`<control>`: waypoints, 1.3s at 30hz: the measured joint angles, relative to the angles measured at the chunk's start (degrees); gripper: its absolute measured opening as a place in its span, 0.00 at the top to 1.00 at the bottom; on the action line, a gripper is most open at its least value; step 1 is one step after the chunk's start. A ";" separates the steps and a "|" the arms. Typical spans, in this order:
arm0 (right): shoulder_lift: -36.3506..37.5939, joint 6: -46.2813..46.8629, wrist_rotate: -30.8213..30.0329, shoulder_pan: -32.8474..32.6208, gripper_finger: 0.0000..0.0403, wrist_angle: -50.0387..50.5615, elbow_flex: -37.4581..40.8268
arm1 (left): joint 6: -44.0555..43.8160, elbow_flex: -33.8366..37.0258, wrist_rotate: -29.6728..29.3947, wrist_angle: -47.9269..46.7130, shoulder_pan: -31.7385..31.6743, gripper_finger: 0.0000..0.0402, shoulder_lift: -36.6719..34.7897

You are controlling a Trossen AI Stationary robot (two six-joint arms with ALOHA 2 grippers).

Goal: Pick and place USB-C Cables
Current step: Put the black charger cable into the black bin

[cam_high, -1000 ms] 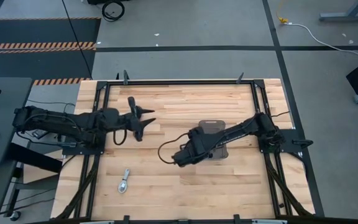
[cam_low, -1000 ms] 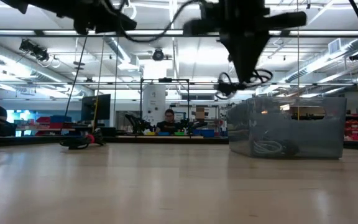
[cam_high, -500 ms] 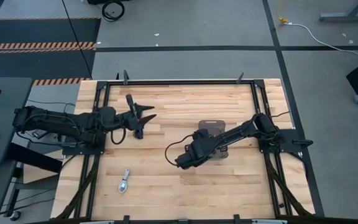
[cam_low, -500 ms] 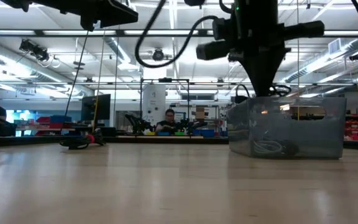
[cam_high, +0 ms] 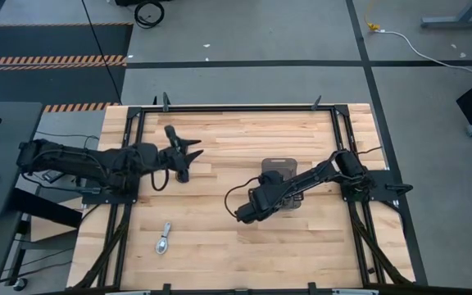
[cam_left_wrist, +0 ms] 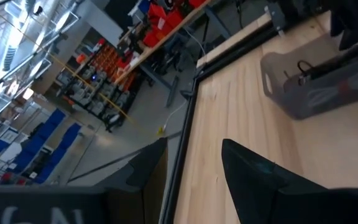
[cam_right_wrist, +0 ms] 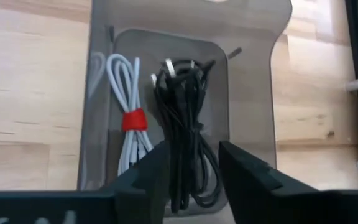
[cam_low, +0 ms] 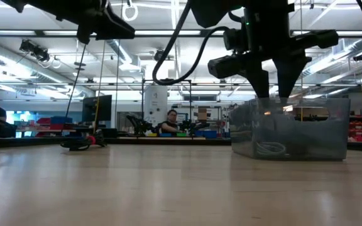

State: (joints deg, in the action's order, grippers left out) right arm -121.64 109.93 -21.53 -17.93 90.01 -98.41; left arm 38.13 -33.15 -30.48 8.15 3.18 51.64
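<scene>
Hovering above the grey tray (cam_right_wrist: 253,81), the right hand (cam_right_wrist: 191,165) gapes empty over black cables (cam_right_wrist: 185,124).

Wood-plank table (cam_high: 244,131) with black frame rails, standing on grey concrete floor (cam_high: 244,33) crossed by dark seams. Orange-black hazard stripes (cam_high: 52,60) edge a dark mat at upper left. White cord (cam_high: 420,41) lies on floor upper right. Low view: big workshop hall, ceiling strip lights (cam_low: 55,47), benches, a seated person (cam_low: 171,122), red bins (cam_left_wrist: 179,9).

Right gripper (cam_high: 246,215) over grey tray (cam_right_wrist: 253,93); table centre (cam_high: 220,176) seemingly open.
</scene>
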 joint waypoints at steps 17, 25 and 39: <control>0.33 -29.02 -15.28 0.07 0.55 -1.98 -14.21 | -7.09 0.00 -4.94 -4.70 7.14 0.60 -0.02; 0.37 -53.91 -15.99 1.25 0.56 -12.52 -16.98 | -19.64 -0.02 -6.21 -11.40 10.49 0.60 -0.02; 0.37 -81.87 -15.03 6.66 0.56 -22.77 -16.98 | -58.43 -0.04 -16.70 -26.29 9.76 0.60 -0.02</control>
State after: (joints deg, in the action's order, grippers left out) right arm -121.27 28.07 -36.57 -11.27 67.24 -115.39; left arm -20.30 -33.19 -47.18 -18.14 12.94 51.62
